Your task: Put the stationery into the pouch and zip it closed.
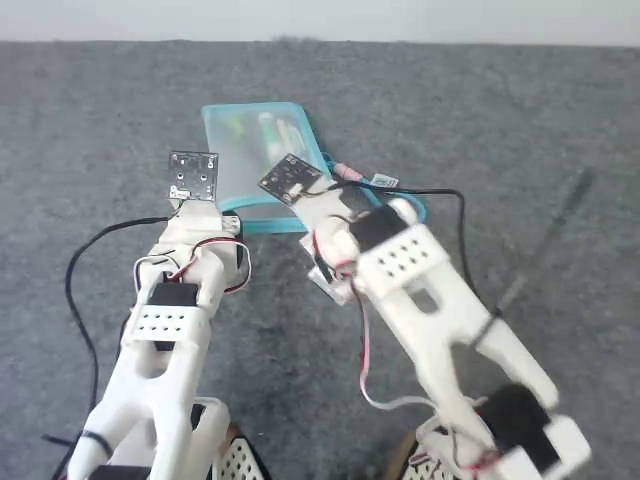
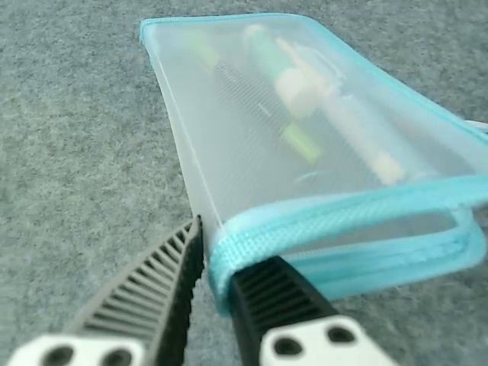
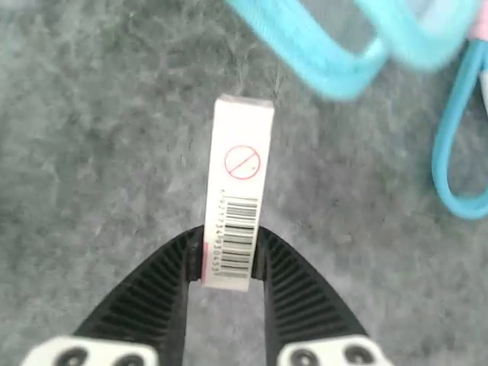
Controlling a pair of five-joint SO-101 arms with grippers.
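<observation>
The translucent pouch with teal edging has its near corner held up off the grey carpet, and several green and white pens show through its side. My left gripper is shut on the teal binding at the pouch's near corner, where the mouth gapes slightly. My right gripper is shut on a small white eraser block with a barcode, held upright just short of the pouch's teal rim. In the high view the right arm sits beside the pouch's near right corner.
A teal loop strap hangs off the pouch on the right arm's side. A pink-tipped item and a small label lie by the pouch's right edge. The right arm's black camera cable hangs above the carpet there.
</observation>
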